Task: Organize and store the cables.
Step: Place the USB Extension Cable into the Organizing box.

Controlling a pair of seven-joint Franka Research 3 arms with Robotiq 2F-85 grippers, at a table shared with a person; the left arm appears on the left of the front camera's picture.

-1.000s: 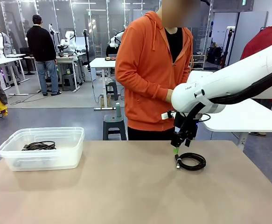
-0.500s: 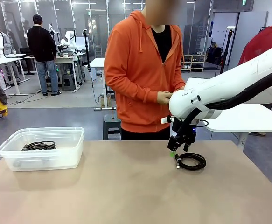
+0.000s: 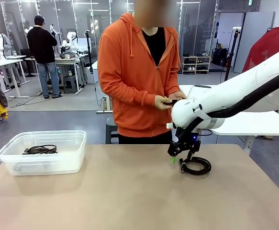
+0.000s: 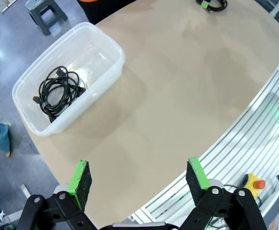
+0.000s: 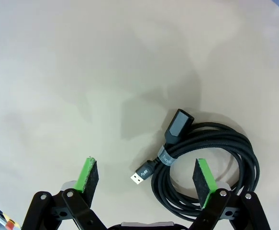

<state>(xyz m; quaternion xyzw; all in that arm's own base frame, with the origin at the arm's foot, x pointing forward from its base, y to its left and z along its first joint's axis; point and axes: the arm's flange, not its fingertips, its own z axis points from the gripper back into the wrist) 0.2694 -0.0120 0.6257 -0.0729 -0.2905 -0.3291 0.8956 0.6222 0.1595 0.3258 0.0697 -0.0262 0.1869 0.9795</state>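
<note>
While over cable (image 5: pixel 225 135), right end effector (image 5: pixel 146 171) gapes, empty.

**Open middle, crowded far right**

We find a wide bare stretch of table (image 3: pixel 129 196) between the plastic bin (image 3: pixel 15 167) at the left and the coiled cable (image 3: pixel 197 166) at the far right. Over that coil hangs the right gripper (image 3: pixel 180 157), jaws wide, and the right arm (image 3: pixel 235 96) spans that side. The person (image 3: pixel 139 81) stands just behind the far edge. We see the bin's top open, with a cable bundle (image 4: pixel 58 91) on its floor.
</note>
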